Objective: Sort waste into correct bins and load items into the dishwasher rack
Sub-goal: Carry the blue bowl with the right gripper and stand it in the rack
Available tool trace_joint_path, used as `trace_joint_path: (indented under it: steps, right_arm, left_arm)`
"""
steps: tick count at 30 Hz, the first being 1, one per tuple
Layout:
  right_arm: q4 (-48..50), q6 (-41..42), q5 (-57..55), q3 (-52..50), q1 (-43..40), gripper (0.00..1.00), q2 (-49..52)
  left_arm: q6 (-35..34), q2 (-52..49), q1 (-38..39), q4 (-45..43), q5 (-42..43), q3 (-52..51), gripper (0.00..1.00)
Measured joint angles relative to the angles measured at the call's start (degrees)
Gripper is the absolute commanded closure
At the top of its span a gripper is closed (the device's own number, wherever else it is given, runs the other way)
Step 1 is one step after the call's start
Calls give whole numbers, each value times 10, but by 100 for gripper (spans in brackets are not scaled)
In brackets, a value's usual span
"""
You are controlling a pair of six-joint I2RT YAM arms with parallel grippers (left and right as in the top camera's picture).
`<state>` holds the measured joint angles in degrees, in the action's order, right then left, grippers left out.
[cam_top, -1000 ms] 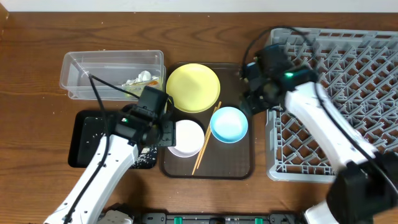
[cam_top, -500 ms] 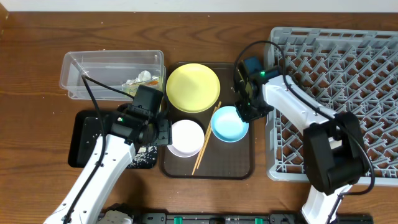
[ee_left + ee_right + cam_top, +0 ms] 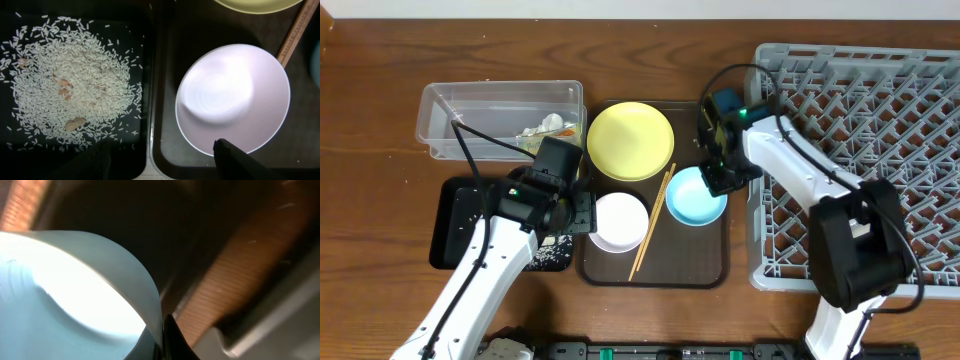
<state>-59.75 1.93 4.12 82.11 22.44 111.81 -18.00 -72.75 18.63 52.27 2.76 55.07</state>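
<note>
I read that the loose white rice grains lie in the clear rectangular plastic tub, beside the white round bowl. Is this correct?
Not quite. The loose white rice grains lie in the shallow black rectangular tray, beside the white round bowl; the left wrist view shows it.

Plate (image 3: 630, 140) and chopsticks (image 3: 650, 225) lie on the serving tray (image 3: 690, 260), tub (image 3: 500, 90) to its left, rack (image 3: 880, 120) to its right.

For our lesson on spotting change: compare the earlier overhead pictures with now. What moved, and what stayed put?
The right gripper came from the dishwasher rack edge down to the light blue bowl, took its rim and dragged it slightly toward the rack. The left gripper, white bowl, yellow plate and chopsticks stayed put.
</note>
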Motion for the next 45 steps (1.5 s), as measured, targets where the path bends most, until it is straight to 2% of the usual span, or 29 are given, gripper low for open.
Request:
trace_joint_path:
  steps: [5, 8, 13, 18, 23, 30, 39, 45]
  right_arm:
    - [17, 2, -22, 50, -18, 99, -68]
    - [57, 16, -82, 71, -26, 99, -123]
    - [122, 32, -257, 76, -39, 99, -174]
    - [192, 38, -449, 77, -51, 99, -168]
    - [273, 35, -566, 77, -82, 99, -150]
    - [332, 0, -617, 77, -127, 99, -89]
    - [336, -18, -623, 77, -125, 99, 7]
    - [337, -20, -638, 78, -110, 99, 36]
  left_arm:
    - [0, 0, 0, 0, 0, 0, 31]
    - [0, 0, 0, 0, 0, 0, 31]
    - [0, 0, 0, -2, 0, 0, 31]
    - [0, 0, 0, -4, 0, 0, 31]
    - [0, 0, 0, -11, -1, 0, 31]
    - [0, 0, 0, -14, -2, 0, 31]
    - [0, 0, 0, -18, -2, 0, 31]
    - [0, 0, 0, -19, -2, 0, 31]
